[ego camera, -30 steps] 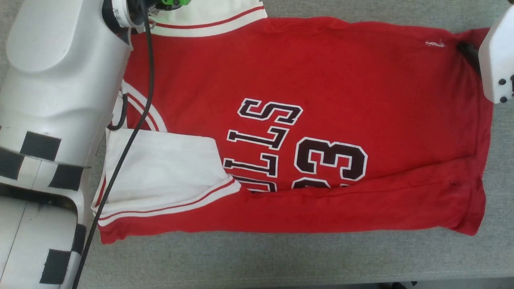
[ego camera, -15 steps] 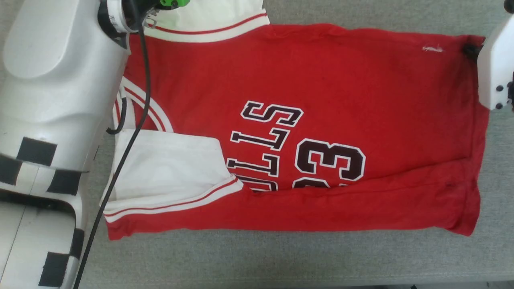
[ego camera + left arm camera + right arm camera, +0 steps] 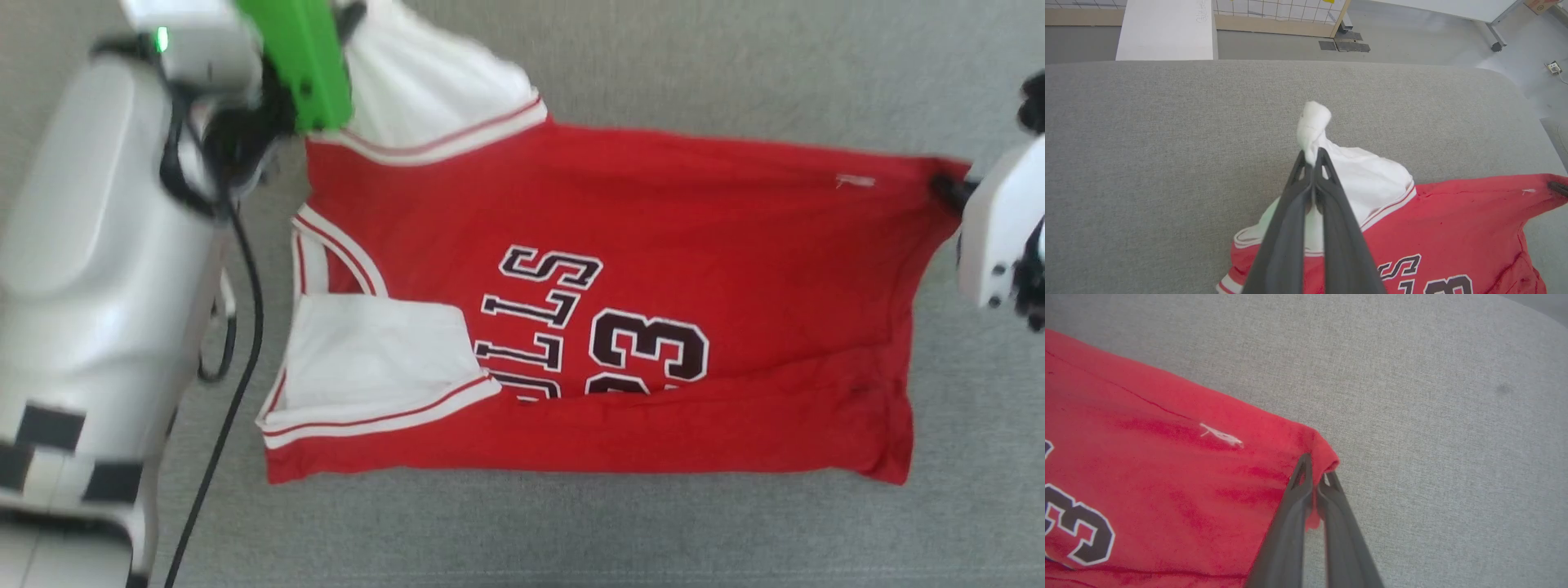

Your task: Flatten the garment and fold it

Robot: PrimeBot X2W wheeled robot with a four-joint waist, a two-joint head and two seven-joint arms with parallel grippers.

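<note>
The garment [image 3: 653, 229] is a red jersey with white sleeves and dark lettering, lying across the grey table with its near long edge folded over. My left gripper [image 3: 1312, 157] is shut on the far white sleeve [image 3: 1372, 179], pulling it up into a peak. My right gripper [image 3: 1314, 473] is shut on the far red hem corner [image 3: 1323, 455]. In the head view that right gripper [image 3: 947, 189] sits at the jersey's far right corner. The other white sleeve [image 3: 375, 359] lies folded onto the red front.
The grey fabric table [image 3: 1147, 143] stretches beyond the jersey to a rounded far edge. Past it are floor, a white panel [image 3: 1167, 28] and a wall socket [image 3: 1553, 67]. My pale left forearm [image 3: 98, 286] and its black cable [image 3: 237, 343] stand left of the jersey.
The right gripper has closed on the red hem corner. The white sleeve in the left gripper now rises in a peak. The head camera has shifted, so the jersey appears lower and smaller.
</note>
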